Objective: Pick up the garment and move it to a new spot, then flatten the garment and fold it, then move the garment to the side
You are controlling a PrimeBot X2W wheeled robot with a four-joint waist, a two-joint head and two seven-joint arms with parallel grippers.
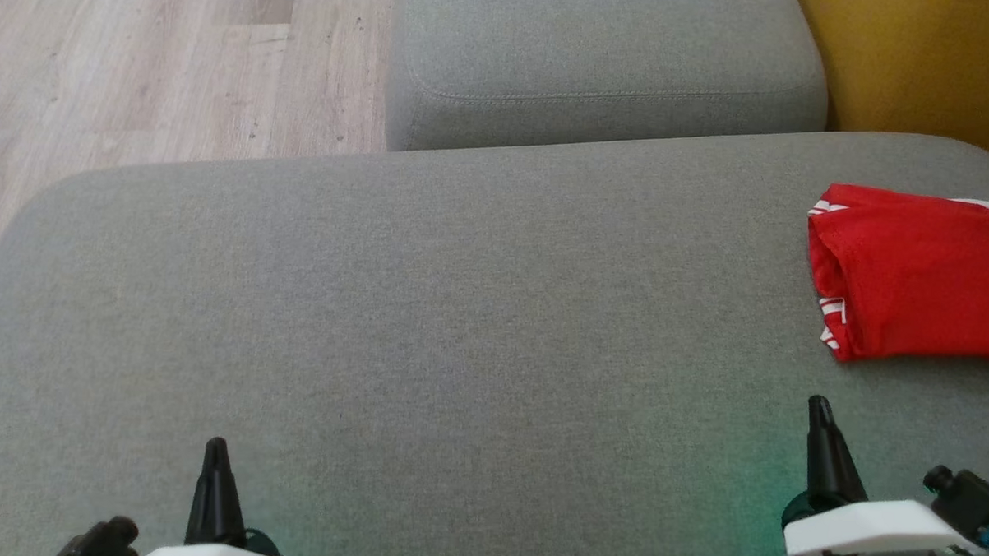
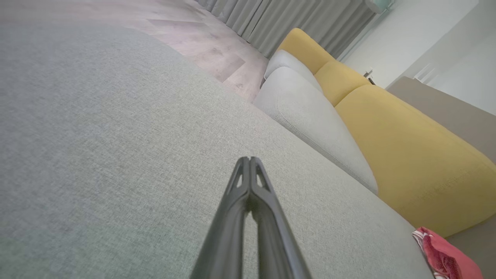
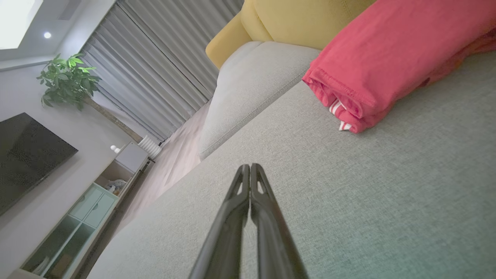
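Observation:
The garment [image 1: 914, 272] is red with white stripes at its hems and lies folded at the right side of the grey sofa seat [image 1: 427, 325]. The left wrist view catches its edge, the garment [image 2: 445, 254], at the lower right, and in the right wrist view the garment [image 3: 387, 58] lies ahead at the upper right. My right gripper [image 1: 819, 404] is shut and empty, hovering a short way in front of the garment. My left gripper [image 1: 216, 445] is shut and empty at the lower left, far from it. In the wrist views the left gripper [image 2: 250, 159] and right gripper [image 3: 250, 166] have their tips pressed together.
A second grey cushion [image 1: 601, 64] sits beyond the seat, with a yellow backrest [image 1: 930, 63] at the upper right. Wooden floor [image 1: 165, 61] lies past the seat's left edge. A dark TV [image 3: 27, 155], a low cabinet [image 3: 85, 205], a plant [image 3: 68, 79] and grey curtains [image 3: 155, 69] line the room.

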